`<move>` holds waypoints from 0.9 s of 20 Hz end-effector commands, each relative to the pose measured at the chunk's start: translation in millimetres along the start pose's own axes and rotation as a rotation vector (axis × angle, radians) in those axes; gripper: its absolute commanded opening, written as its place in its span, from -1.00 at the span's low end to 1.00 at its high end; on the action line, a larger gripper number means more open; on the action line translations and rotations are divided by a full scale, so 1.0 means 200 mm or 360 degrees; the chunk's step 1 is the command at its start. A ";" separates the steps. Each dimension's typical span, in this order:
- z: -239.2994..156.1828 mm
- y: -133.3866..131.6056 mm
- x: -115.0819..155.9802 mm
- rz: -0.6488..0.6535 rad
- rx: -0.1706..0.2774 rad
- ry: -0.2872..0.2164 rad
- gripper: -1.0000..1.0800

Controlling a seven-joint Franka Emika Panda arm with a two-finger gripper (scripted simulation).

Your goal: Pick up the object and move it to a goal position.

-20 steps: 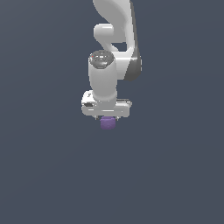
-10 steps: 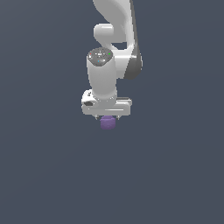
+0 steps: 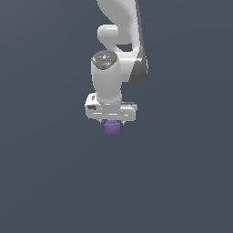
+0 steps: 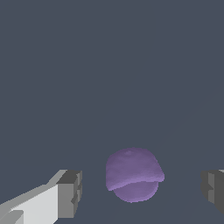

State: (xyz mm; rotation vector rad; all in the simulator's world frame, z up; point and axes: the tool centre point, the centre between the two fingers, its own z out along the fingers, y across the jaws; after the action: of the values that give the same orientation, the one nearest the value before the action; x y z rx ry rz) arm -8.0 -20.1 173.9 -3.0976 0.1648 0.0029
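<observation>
The object (image 3: 111, 128) is a small purple rounded block on the dark grey floor, showing just below the white hand in the exterior view. My gripper (image 3: 111, 122) hangs straight over it, pointing down. In the wrist view the object (image 4: 133, 174) lies between the two grey fingertips (image 4: 70, 193), with a clear gap on each side. My gripper (image 4: 141, 192) is open, and neither fingertip touches the block. The hand hides all but the tips of the fingers in the exterior view.
A plain dark grey surface (image 3: 50, 182) fills both views. The white arm (image 3: 120, 41) rises from the hand toward the exterior view's top edge.
</observation>
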 end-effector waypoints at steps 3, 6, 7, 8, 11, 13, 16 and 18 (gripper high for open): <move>0.02 0.00 -0.01 0.0100 -0.0002 -0.0001 0.92; 0.03 0.00 -0.02 0.0192 -0.0004 -0.0001 0.92; 0.04 0.00 -0.03 0.0227 -0.0004 -0.0001 0.92; 0.04 0.00 -0.03 0.0264 -0.0005 -0.0001 0.92; 0.06 0.00 -0.04 0.0386 -0.0008 -0.0001 0.92; 0.08 0.00 -0.05 0.0471 -0.0010 -0.0001 0.92; 0.10 0.01 -0.07 0.0597 -0.0013 0.0000 0.92; 0.11 0.01 -0.08 0.0682 -0.0015 0.0001 0.92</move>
State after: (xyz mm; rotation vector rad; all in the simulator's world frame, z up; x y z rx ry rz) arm -22.1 -19.0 153.9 -3.0172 0.7596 0.0154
